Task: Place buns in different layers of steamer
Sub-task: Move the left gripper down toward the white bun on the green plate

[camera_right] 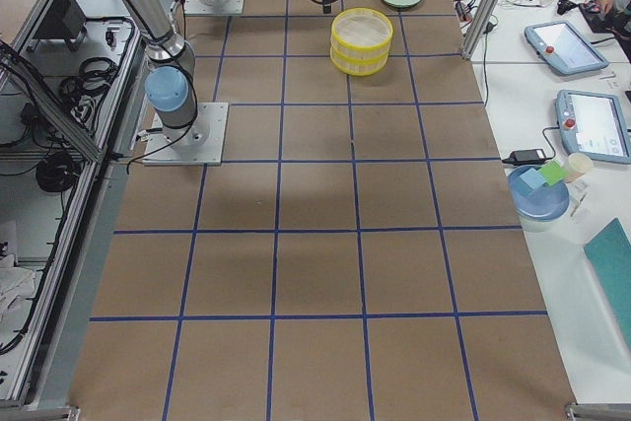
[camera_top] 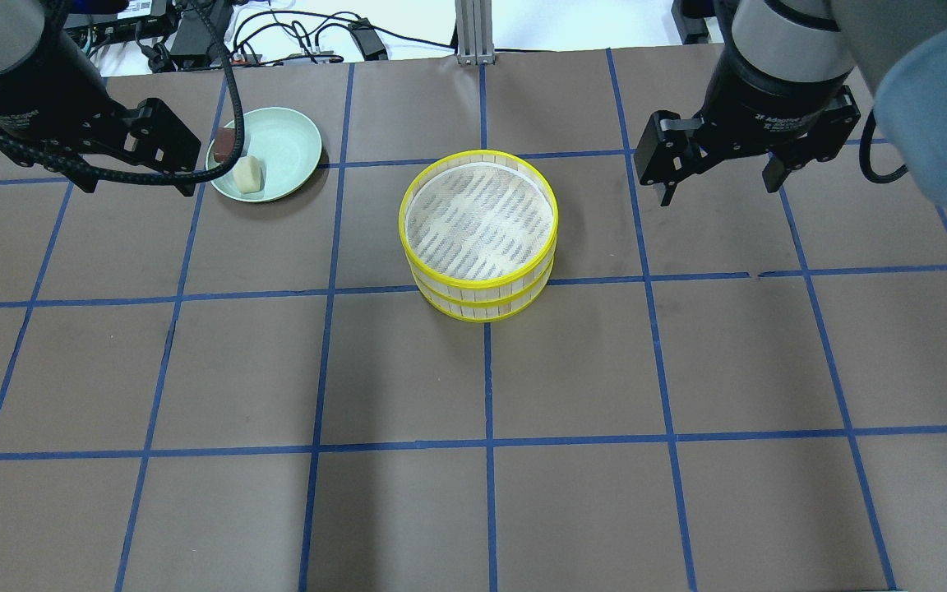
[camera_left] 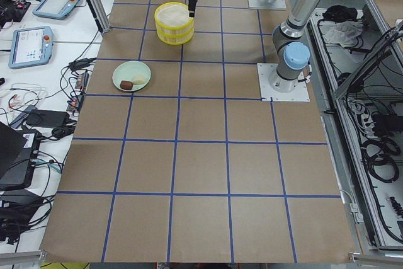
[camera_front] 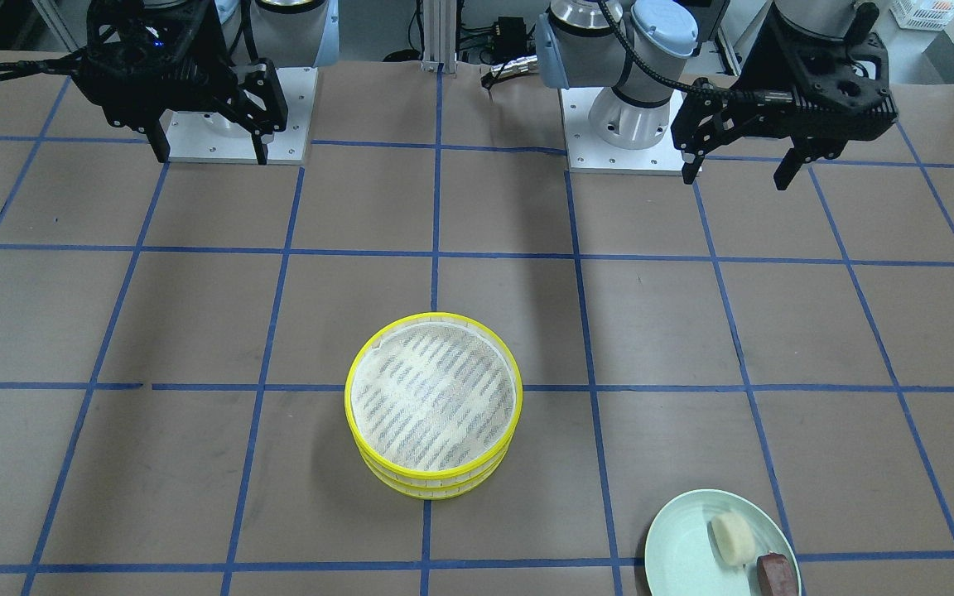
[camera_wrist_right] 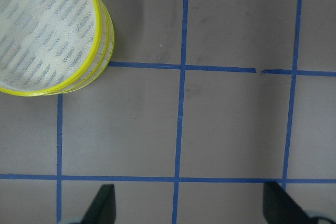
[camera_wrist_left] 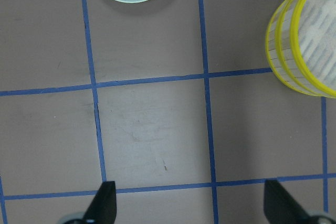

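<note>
The steamer (camera_top: 482, 298) is two stacked yellow-rimmed trays with a whitish mesh liner, standing mid-table; its top tray holds nothing. It also shows in the front view (camera_front: 431, 484) and at the edge of both wrist views (camera_wrist_left: 294, 40) (camera_wrist_right: 102, 35). The cream bun (camera_top: 249, 174) and the reddish-brown bun (camera_top: 228, 141) lie on a pale green plate (camera_top: 286, 141); the front view shows them too (camera_front: 732, 538) (camera_front: 778, 574). My left gripper (camera_top: 135, 185) hangs open and empty high above the table. My right gripper (camera_top: 720, 191) hangs open and empty, to the right of the steamer.
The table is brown with a blue tape grid. The arm bases (camera_front: 622, 124) stand at the robot's side. Tablets and cables (camera_left: 38, 36) lie on the side bench beyond the table's far edge.
</note>
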